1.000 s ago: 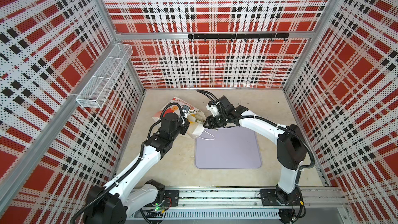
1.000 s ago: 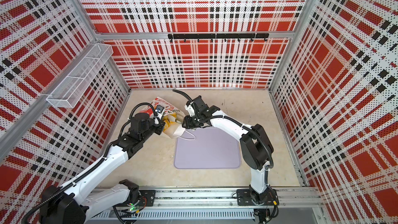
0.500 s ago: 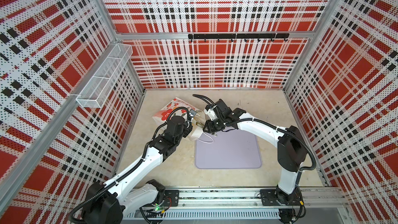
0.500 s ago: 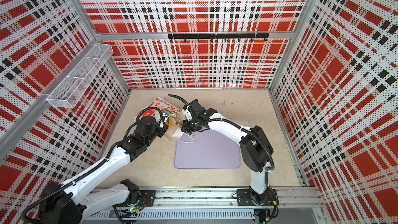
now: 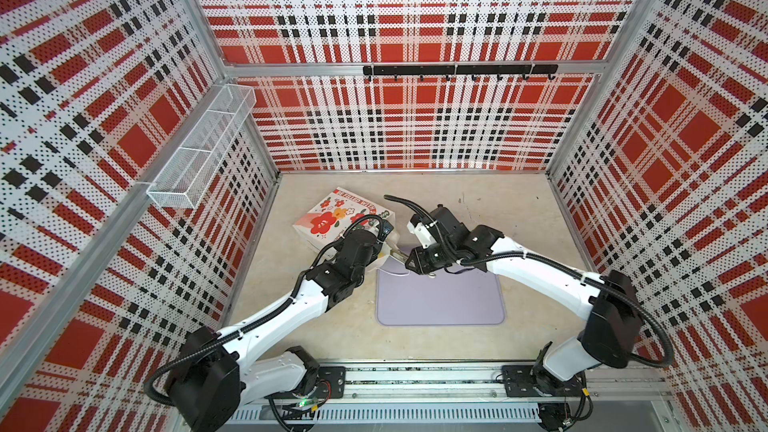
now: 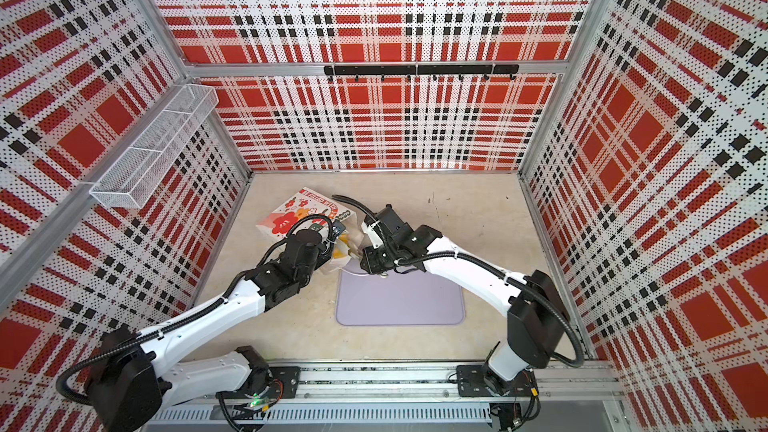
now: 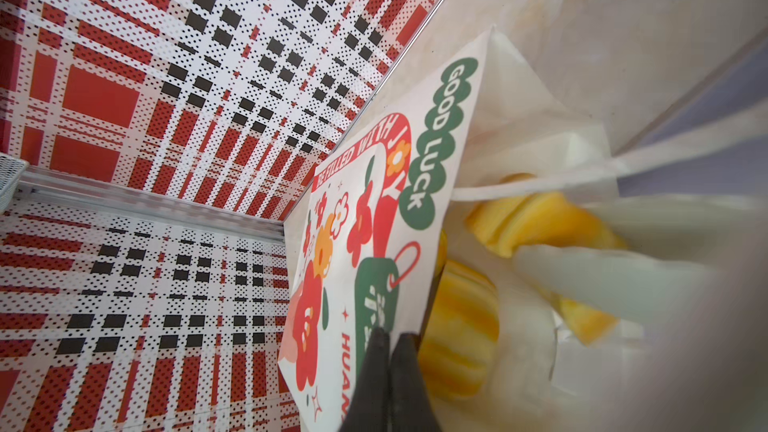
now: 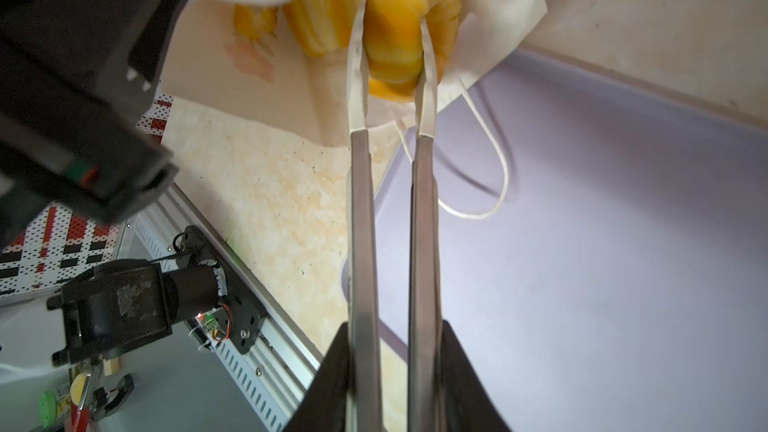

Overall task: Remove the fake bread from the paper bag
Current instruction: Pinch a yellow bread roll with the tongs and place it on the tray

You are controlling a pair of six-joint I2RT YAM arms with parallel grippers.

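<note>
The white flower-printed paper bag (image 5: 332, 218) (image 6: 291, 218) lies on its side at the back left of the floor, with its mouth towards the lavender tray. My left gripper (image 7: 390, 338) (image 5: 383, 245) is shut on the upper edge of the bag (image 7: 374, 209) at the mouth. My right gripper (image 8: 395, 326) (image 5: 417, 261) is shut on a pair of metal tongs (image 8: 361, 201). The tongs' tips clamp a golden fake bread (image 8: 395, 35) just inside the mouth. More yellow breads (image 8: 328, 14) (image 7: 461, 338) lie in the bag beside it.
The flat lavender tray (image 5: 440, 301) (image 8: 602, 243) lies in front of the bag's mouth, and a white cord handle (image 8: 494, 184) trails onto it. A wire basket (image 5: 203, 147) hangs on the left wall. A black hook rail (image 5: 457, 70) runs along the back wall.
The tongs in my right gripper have narrowed onto a bread at the bag's mouth. My left arm has shifted a little to the right, still holding the bag's edge.
</note>
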